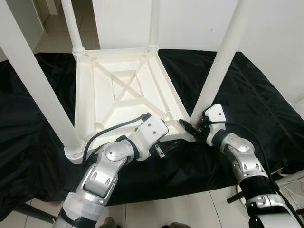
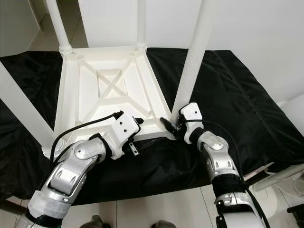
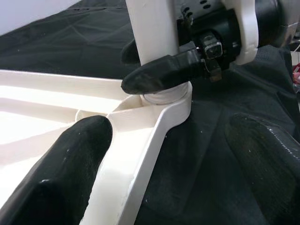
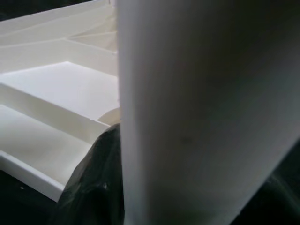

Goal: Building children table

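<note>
Left eye view: a white plastic children's table [image 1: 126, 90] is seen lying upside down on a black cloth [image 1: 247, 95], which is spread over a work table on a pale tiled floor [image 1: 180, 209]. Four white legs are seen standing up from the corners of the table: the near right leg [image 1: 221, 61], the near left leg [image 1: 38, 90], the far left leg [image 1: 71, 23] and the far right leg [image 1: 154, 21]. A cross-shaped rib pattern is seen on the underside of the table top.

The right gripper [image 1: 192, 127] is placed at the foot of the near right leg, just where that leg meets its corner socket. Its jaws are clenched around the base of the leg; in the left wrist view one black finger [image 3: 159, 75] is seen pressed against the leg just above the socket, and in the right wrist view the leg [image 4: 197, 112] is seen close up between the fingers.

The left gripper [image 1: 164, 142] is held at the near edge of the table, just beside the same corner. Its jaws are released: in the left wrist view the two fingers are seen well apart, one [image 3: 61, 173] over the white rim and the other [image 3: 262, 159] over the black cloth, with nothing gripped between them.
</note>
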### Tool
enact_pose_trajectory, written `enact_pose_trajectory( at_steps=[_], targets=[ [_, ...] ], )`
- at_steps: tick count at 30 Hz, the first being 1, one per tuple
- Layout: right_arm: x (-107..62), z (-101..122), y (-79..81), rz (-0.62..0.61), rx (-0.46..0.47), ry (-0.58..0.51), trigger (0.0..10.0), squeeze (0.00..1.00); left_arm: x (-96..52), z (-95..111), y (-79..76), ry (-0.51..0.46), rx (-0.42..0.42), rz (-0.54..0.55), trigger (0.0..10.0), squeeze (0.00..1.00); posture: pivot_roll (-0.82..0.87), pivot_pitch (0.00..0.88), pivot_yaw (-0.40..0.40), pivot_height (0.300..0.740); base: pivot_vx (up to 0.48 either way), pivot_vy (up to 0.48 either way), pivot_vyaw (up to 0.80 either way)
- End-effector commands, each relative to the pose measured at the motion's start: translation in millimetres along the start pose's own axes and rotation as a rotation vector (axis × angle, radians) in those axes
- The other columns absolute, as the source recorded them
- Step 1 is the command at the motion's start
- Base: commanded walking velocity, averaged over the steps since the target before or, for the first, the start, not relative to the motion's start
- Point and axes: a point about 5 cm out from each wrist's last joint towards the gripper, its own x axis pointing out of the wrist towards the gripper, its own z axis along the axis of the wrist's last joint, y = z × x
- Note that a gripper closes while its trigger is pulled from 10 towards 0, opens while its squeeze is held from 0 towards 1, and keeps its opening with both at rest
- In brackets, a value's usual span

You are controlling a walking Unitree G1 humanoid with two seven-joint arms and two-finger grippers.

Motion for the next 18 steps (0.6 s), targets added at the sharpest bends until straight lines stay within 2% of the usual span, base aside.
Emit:
enact_pose_trajectory(
  at_steps=[1, 7, 8, 9, 12, 13, 14, 15, 16, 17, 18],
  targets=[
    [3.1, -1.5, 2.4, 0.048, -0.058, 0.031, 0.0, 0.00, 1.8, 0.1, -0.4, 0.010, 0.005, -0.009, 10.0, 0.00, -0.04, 0.000, -0.026, 0.740, 0.000, 0.000, 0.00],
    [1.0, -8.7, -0.1, 0.043, -0.045, 0.058, 0.0, 0.00, 0.6, 0.2, 1.5, 0.017, 0.011, -0.003, 10.0, 0.00, -0.03, 0.000, -0.027, 0.740, 0.000, 0.000, 0.00],
    [0.5, -10.6, 2.1, 0.041, -0.026, 0.064, 9.1, 0.00, 0.5, 0.4, 1.9, 0.018, 0.012, -0.002, 10.0, 0.00, -0.04, 0.000, -0.028, 0.740, 0.000, 0.000, 0.00],
    [1.1, -11.1, 4.5, 0.013, 0.013, 0.050, 10.0, 0.00, 0.9, 0.3, 2.3, 0.018, 0.014, 0.006, 10.0, 0.00, -0.04, 0.000, -0.035, 0.740, 0.000, 0.000, 0.00],
    [1.3, -11.0, 4.8, 0.006, 0.022, 0.046, 10.0, 0.00, 1.1, 0.2, 2.3, 0.019, 0.014, 0.007, 10.0, 0.00, -0.04, 0.000, -0.035, 0.740, 0.000, 0.000, 0.00],
    [1.9, -10.9, 5.0, -0.047, 0.046, 0.047, 10.0, 0.00, 1.5, 0.1, 2.7, 0.017, 0.009, 0.018, 10.0, 0.00, -0.03, 0.000, -0.044, 0.740, 0.000, 0.000, 0.00],
    [1.9, -10.9, 5.0, -0.047, 0.046, 0.047, 10.0, 0.00, 1.5, 0.1, 2.7, 0.017, 0.009, 0.018, 10.0, 0.00, -0.03, 0.000, -0.044, 0.740, 0.000, 0.000, 0.00],
    [3.0, -9.7, 5.6, -0.115, 0.062, 0.042, 10.0, 0.00, 1.9, -0.1, 3.6, 0.015, 0.003, 0.034, 10.0, 0.00, -0.03, 0.000, -0.047, 0.740, 0.000, 0.000, 0.00],
    [3.0, -9.7, 5.6, -0.115, 0.062, 0.042, 10.0, 0.00, 1.9, -0.1, 3.6, 0.015, 0.003, 0.034, 10.0, 0.00, -0.03, 0.000, -0.047, 0.740, 0.000, 0.000, 0.00],
    [4.6, -8.2, 9.2, -0.192, 0.088, 0.039, 10.0, 0.00, 2.0, -1.2, 4.7, 0.015, -0.005, 0.049, 10.0, 0.00, -0.03, 0.000, -0.047, 0.740, 0.000, 0.000, 0.00],
    [4.6, -8.2, 9.2, -0.192, 0.088, 0.039, 10.0, 0.00, 2.0, -1.2, 4.7, 0.015, -0.005, 0.049, 10.0, 0.00, -0.03, 0.000, -0.047, 0.740, 0.000, 0.000, 0.00]
  ],
)
